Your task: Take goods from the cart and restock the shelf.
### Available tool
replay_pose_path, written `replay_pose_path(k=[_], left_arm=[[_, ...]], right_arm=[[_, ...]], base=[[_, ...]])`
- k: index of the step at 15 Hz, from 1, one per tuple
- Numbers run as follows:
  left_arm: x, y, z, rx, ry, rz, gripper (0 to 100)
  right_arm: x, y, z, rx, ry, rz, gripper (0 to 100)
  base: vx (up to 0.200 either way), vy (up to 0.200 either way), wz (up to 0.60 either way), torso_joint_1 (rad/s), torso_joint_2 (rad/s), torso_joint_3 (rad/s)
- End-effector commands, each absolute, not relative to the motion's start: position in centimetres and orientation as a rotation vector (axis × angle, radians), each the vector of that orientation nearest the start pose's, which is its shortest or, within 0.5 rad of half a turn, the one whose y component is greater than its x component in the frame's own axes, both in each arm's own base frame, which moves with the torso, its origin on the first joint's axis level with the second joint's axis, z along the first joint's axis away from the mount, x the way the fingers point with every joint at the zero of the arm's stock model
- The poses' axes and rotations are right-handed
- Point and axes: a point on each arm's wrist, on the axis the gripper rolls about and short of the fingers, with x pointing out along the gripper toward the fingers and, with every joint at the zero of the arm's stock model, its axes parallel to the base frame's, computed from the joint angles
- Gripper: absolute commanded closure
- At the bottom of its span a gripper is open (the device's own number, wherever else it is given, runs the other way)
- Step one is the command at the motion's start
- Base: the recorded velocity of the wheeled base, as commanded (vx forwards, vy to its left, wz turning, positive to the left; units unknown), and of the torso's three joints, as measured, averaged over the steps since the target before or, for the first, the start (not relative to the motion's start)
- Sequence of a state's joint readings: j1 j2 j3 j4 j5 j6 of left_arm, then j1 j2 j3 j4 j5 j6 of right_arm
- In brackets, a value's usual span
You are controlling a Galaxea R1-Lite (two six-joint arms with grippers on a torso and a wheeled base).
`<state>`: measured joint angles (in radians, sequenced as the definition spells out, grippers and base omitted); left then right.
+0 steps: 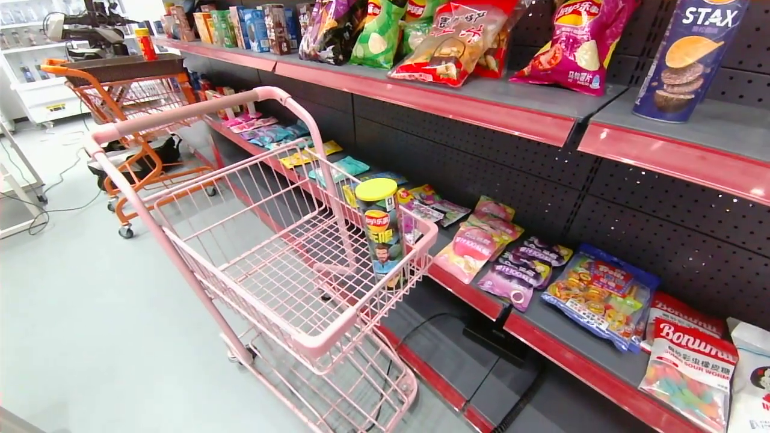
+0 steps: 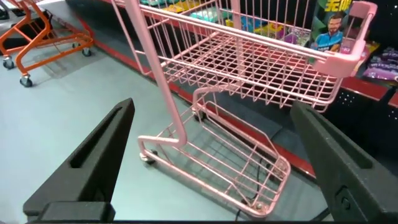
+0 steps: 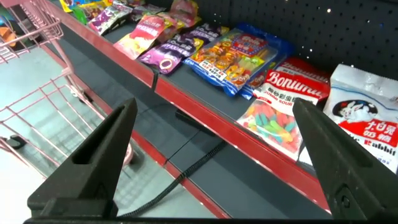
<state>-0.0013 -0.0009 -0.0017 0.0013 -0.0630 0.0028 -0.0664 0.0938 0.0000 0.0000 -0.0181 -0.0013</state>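
Can make out the can (image 1: 380, 222) only in its upper part, and its foot only through the wire wall of the pink cart (image 1: 180, 114); in the left wrist view, lose its top past the upper edge. Cannot see the top of the blue tube (image 1: 686, 60) on the upper shelf (image 1: 529, 99), nor the right side of the white bag (image 1: 752, 379) on the lower shelf (image 1: 601, 376), cut off by the picture's edges. Cannot tell apart the far boxes (image 1: 240, 27) along the upper shelf: too small.
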Motion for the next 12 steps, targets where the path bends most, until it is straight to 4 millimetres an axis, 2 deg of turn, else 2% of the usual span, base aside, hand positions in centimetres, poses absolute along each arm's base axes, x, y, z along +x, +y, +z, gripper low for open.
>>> replay_pose_path(k=[1, 2, 3, 4, 5, 6, 7, 8, 9, 10, 12], left_arm=[[-2.3, -0.1, 7.6, 0.005, -0.002, -0.061, 0], [-2.4, -0.1, 8.1, 0.007, -0.025, -0.051, 0], [-2.8, -0.1, 11.1, 0.0, -0.083, -0.046, 0], [-1.8, -0.1, 17.7, -0.061, -0.086, -0.053, 0], [-1.4, -0.1, 20.9, -0.095, -0.114, -0.055, 0], [0.1, -0.1, 24.1, -0.067, -0.103, -0.046, 0], [0.9, -0.1, 24.5, -0.017, -0.079, -0.045, 0], [2.7, -0.1, 24.3, 0.078, -0.008, -0.046, 0], [4.7, -0.1, 24.3, 0.074, 0.056, -0.051, 0], [5.7, -0.2, 24.5, 0.075, 0.073, -0.063, 0], [11.1, -0.9, 25.4, 0.065, 0.124, -0.249, 0]], right_arm=[[-1.6, 0.1, 7.7, 0.001, 0.094, -0.084, 0], [-1.6, 0.1, 7.7, 0.001, 0.094, -0.084, 0], [-1.6, 0.1, 7.7, 0.001, 0.094, -0.084, 0], [-1.6, 0.1, 7.7, -0.001, 0.095, -0.081, 0], [-1.6, 0.1, 7.7, -0.001, 0.094, -0.081, 0], [-1.6, 0.1, 7.7, 0.001, 0.094, -0.083, 0], [-1.6, 0.1, 7.7, 0.001, 0.094, -0.083, 0], [-1.6, 0.1, 7.7, 0.002, 0.094, -0.083, 0], [-1.6, 0.1, 7.7, -0.001, 0.094, -0.083, 0], [-1.6, 0.1, 7.7, -0.001, 0.094, -0.083, 0], [-1.6, 0.1, 7.7, 0.002, 0.094, -0.083, 0]], base=[[0.0, 0.0, 0.0, -0.007, 0.09, 0.061], [0.0, 0.0, 0.0, 0.0, 0.0, 0.0], [0.0, 0.0, 0.0, 0.0, 0.0, 0.0], [0.0, 0.0, 0.0, 0.0, 0.0, 0.0], [0.0, 0.0, 0.0, 0.0, 0.0, 0.0], [0.0, 0.0, 0.0, 0.0, 0.0, 0.0], [0.0, 0.0, 0.0, 0.0, 0.0, 0.0], [0.0, 0.0, 0.0, 0.0, 0.0, 0.0], [0.0, 0.0, 0.0, 0.0, 0.0, 0.0], [0.0, 0.0, 0.0, 0.0, 0.0, 0.0], [0.0, 0.0, 0.0, 0.0, 0.0, 0.0]])
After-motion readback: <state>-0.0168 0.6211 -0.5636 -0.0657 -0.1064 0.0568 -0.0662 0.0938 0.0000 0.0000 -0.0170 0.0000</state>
